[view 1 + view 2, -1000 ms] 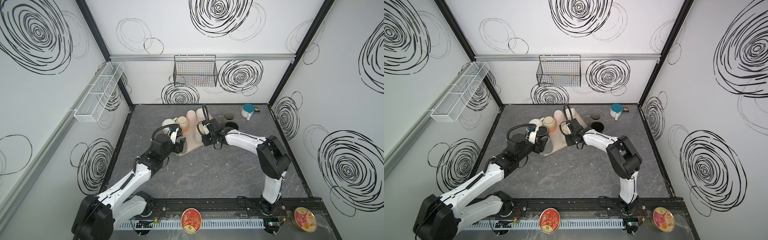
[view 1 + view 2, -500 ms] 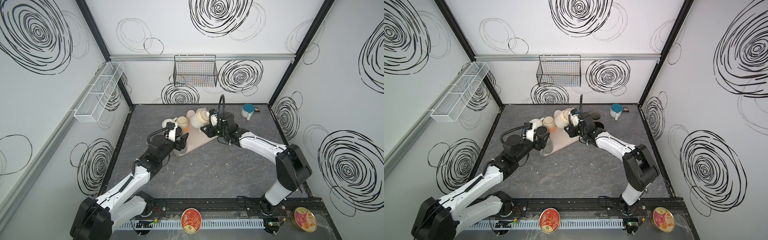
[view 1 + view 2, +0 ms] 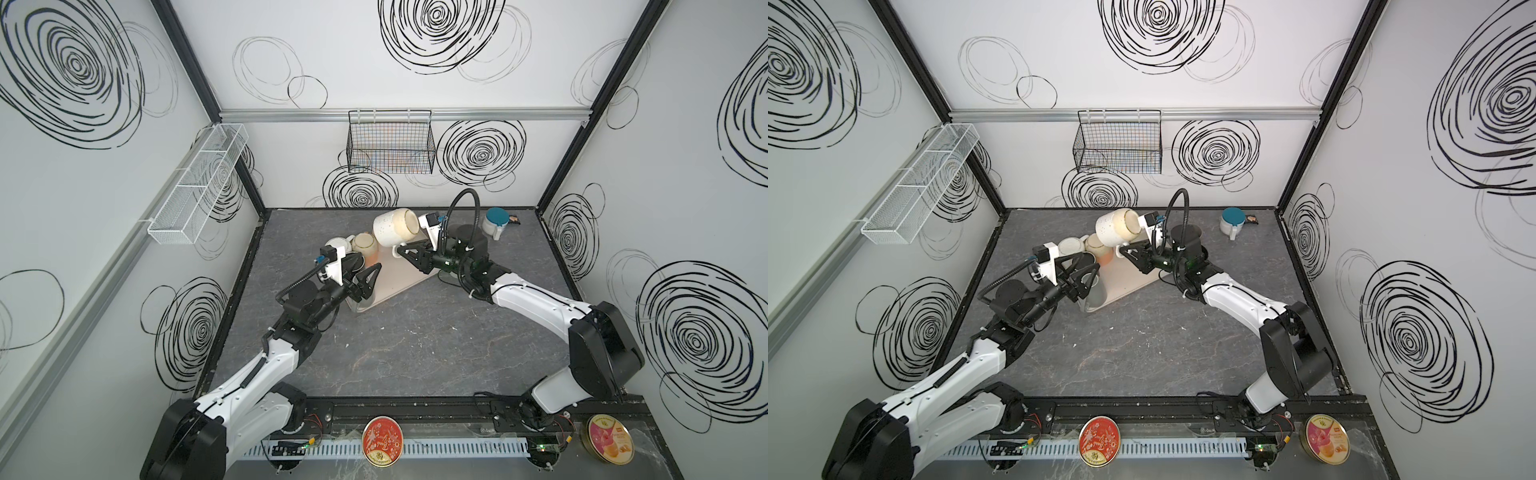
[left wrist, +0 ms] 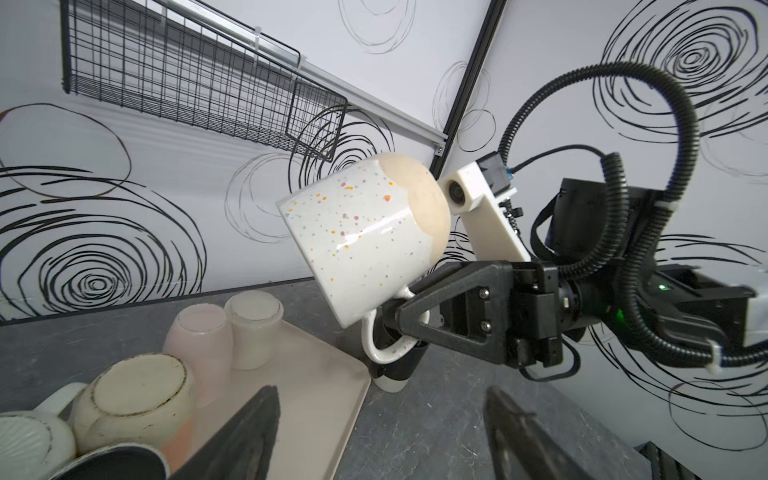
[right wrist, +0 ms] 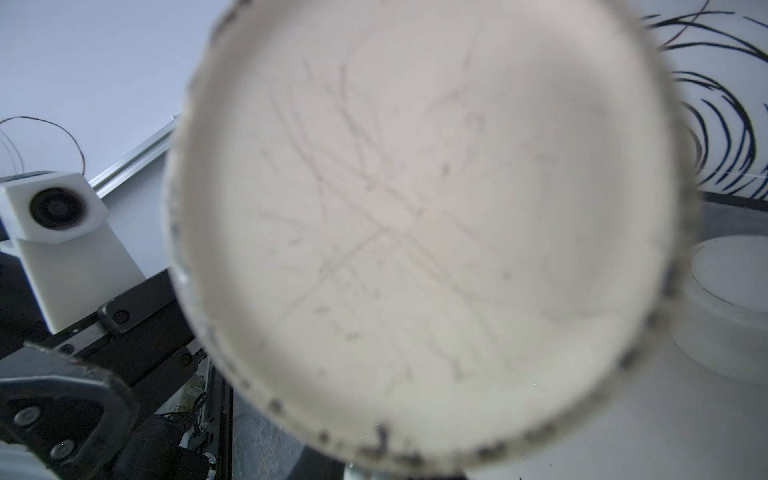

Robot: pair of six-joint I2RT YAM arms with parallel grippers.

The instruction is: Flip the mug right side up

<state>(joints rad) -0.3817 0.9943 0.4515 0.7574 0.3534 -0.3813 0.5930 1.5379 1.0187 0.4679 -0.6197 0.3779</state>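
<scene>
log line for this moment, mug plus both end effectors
speckled mug: airborne, tilted, not yet upright | right end effector: shut on its handle | left end effector: open, empty, by tray

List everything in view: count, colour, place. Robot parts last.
speckled mug: 1, white with coloured flecks, tilted in air, held by handle
tray: 1, beige, back-centre of grey table
cups: 5 seen, pink, white, cream, ribbed white, black, on tray
black cup: 1, white base, table beside tray
teal-topped mug: 1, white, back right
wire basket: 1, black, back wall
mesh rack: 1, white, left wall
tins: 2, red, pink, front edge
arms: 2, white and black, left, right
left hand: black, open, empty
right hand: black, shut on speckled mug's handle
</scene>
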